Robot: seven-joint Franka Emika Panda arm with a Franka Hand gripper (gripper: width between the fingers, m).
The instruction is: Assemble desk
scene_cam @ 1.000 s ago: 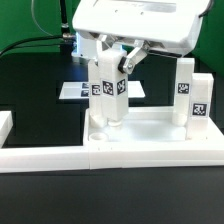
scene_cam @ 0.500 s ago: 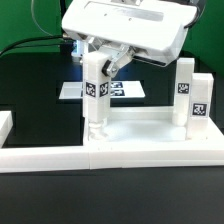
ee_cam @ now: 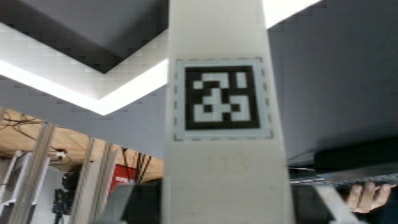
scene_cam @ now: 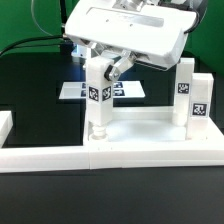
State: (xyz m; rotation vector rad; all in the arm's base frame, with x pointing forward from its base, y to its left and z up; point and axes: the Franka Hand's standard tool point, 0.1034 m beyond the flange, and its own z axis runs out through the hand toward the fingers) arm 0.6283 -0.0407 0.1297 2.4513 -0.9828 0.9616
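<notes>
Status on the desk: the desk tray (scene_cam: pixel 150 135) lies rim-up on the black tabletop (scene_cam: pixel 30 95), its front edge against the white border rail (scene_cam: pixel 40 155). Two leg blocks already stand upright at the tray's end toward the exterior view's right, the rear right leg (scene_cam: pixel 184 85) and the front right leg (scene_cam: pixel 199 103), just beside each other in the picture. I can't tell from here whether they're fully seated. The third leg (scene_cam: pixel 97 95) is upright with its foot at the tray's near corner toward the exterior view's left, and the end effector (scene_cam: pixel 108 62) is at its top. The wrist view is filled by that leg (ee_cam: pixel 217 120), tag facing the camera and dead centre, which fits it sitting between the fingers. The gripper is clenched on the leg. The fourth leg stands at the rear left corner, behind the held one. The marker board (scene_cam: pixel 72 90) lies behind the tray, no part of this. My read: nearly done. Left to do: finish seating leg three.
</notes>
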